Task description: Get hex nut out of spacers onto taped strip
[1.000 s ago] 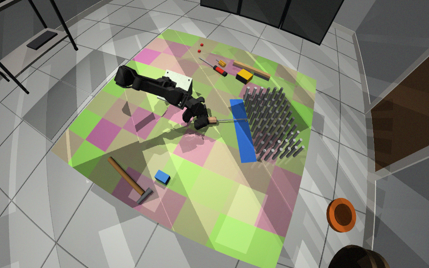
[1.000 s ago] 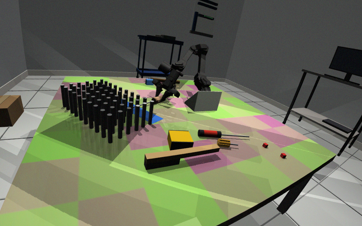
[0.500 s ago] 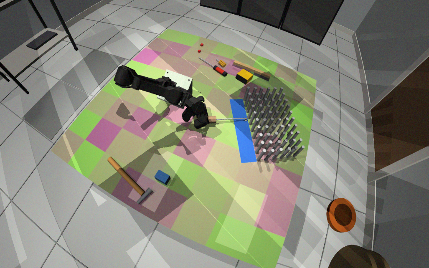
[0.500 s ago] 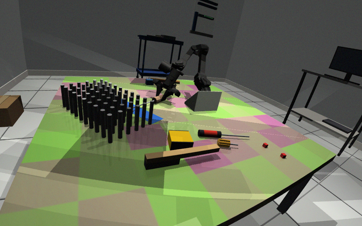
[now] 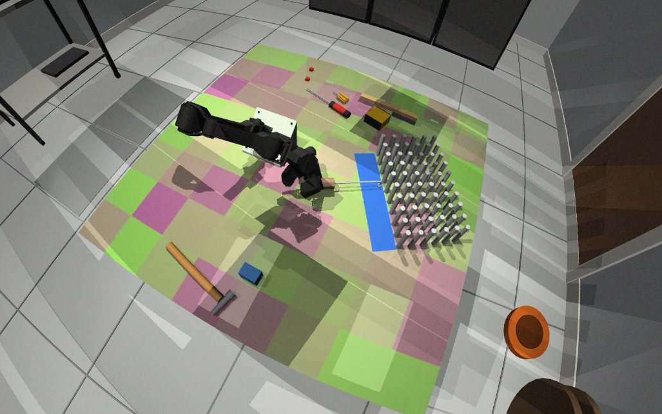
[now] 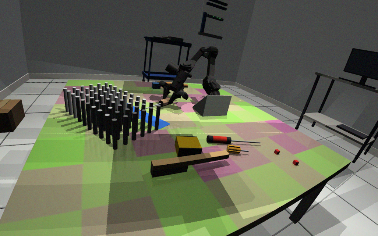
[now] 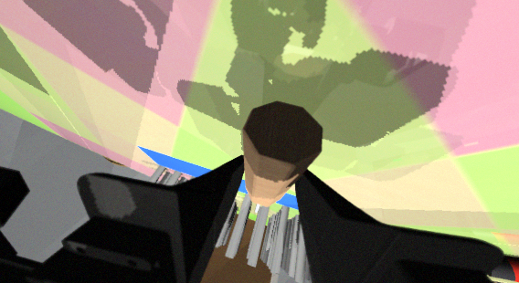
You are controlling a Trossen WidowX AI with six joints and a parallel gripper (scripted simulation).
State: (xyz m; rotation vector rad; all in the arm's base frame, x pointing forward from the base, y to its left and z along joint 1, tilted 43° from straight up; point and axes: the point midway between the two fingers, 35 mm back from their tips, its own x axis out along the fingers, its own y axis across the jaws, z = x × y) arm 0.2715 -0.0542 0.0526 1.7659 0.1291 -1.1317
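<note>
Claw (image 5: 327,183) (image 6: 164,102) (image 7: 270,165) gripping wooden handle (image 5: 329,182) (image 6: 163,102) (image 7: 272,164) | table (image 5: 359,329) (image 6: 67,202) patchwork green-pink | floor (image 5: 29,303) (image 6: 360,211) grey-tiled

From where I stand, the thin spacers (image 5: 416,180) (image 6: 114,134) (image 7: 258,237) right of centre in the top view look like smooth grey metal, their end faces paler; the hammer (image 5: 194,272) at lower left pairs a smooth wood-like handle with a dull metal head, the long bar (image 5: 387,109) (image 6: 190,159) at upper right seems matt wood, and the red-and-black screwdriver handle (image 5: 340,109) (image 6: 218,139) looks like smooth plastic
</note>
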